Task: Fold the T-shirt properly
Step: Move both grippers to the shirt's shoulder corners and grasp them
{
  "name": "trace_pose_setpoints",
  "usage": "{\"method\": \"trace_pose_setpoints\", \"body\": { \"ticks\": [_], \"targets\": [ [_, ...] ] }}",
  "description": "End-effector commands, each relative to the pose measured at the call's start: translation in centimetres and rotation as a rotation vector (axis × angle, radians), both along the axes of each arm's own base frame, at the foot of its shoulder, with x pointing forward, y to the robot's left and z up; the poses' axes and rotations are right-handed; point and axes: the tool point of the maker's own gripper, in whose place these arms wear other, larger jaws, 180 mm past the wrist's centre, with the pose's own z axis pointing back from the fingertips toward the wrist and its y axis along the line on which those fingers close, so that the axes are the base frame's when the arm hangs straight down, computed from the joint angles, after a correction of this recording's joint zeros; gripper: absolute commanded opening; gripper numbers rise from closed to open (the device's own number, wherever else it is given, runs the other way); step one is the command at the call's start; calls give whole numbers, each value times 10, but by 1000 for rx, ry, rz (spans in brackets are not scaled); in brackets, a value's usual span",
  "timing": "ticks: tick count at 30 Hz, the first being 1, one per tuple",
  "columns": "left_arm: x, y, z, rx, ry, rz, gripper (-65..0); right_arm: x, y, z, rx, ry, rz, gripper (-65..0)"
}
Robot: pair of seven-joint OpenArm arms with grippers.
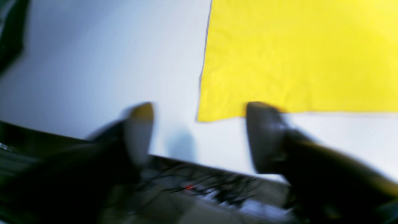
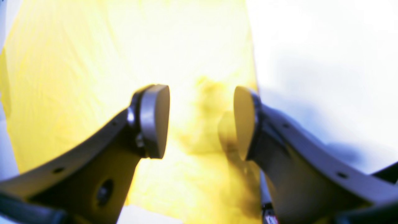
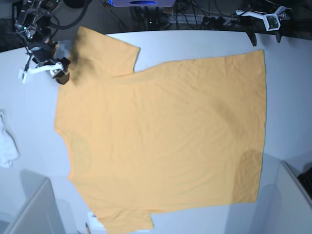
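Observation:
The T-shirt (image 3: 161,141) is light orange and lies spread flat across the white table (image 3: 287,97), one sleeve at the top left and the hem toward the right. In the left wrist view a yellow corner of the T-shirt (image 1: 295,56) lies just ahead of my left gripper (image 1: 200,109), which is open and empty. From the base view my left gripper (image 3: 265,35) hangs beyond the far right corner of the hem. My right gripper (image 2: 200,119) is open over the T-shirt (image 2: 77,77), holding nothing. My right gripper (image 3: 59,74) sits at the sleeve's edge, top left.
A small white cloth (image 3: 7,144) lies at the table's left edge. Grey box corners stand at the bottom left (image 3: 29,209) and bottom right (image 3: 292,195). Cables and equipment (image 3: 195,12) line the far edge of the table.

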Motion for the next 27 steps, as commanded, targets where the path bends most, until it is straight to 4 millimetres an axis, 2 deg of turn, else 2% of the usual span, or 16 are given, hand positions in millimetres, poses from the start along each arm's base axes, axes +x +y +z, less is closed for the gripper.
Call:
{"method": "trace_pose_setpoints", "body": {
  "ticks": [1, 3, 5, 7, 9, 11, 14, 18, 20, 24, 27],
  "targets": [
    [4, 2, 9, -32, -37, -27, -84, 1, -10, 1, -11, -3, -13, -311],
    [9, 0, 4, -183, -50, -35, -28, -1, -19, -8, -1, 23, -35, -309],
    [14, 7, 2, -321, -39, -35, -44, -6, -30, -20, -2, 65, -45, -309],
    [14, 15, 4, -399, -27, -30, -91, -9, -37, -29, 1, 90, -48, -309],
    [14, 23, 9, -414, -30, -33, -138, -13, -35, -37, 4, 100, -14, -311],
    [17, 29, 17, -398, -51, -46, -156, -12, -34, -45, 16, 101, 11, -314],
    [21, 29, 19, -402, -50, -82, -153, -15, -35, -62, 44, 134, 14, -314],
    [18, 36, 16, -406, -47, -50, -161, -12, -34, -62, 39, 135, 47, -315],
    [16, 42, 14, -409, -46, -28, -161, -19, -24, -64, 47, 154, 95, -315],
    [9, 56, 6, -414, -9, 7, -160, -31, 13, -72, 70, 187, 215, -317],
    [5, 65, 7, -407, -5, 7, -161, -39, 30, -78, 89, 195, 243, -317]
  ]
}}
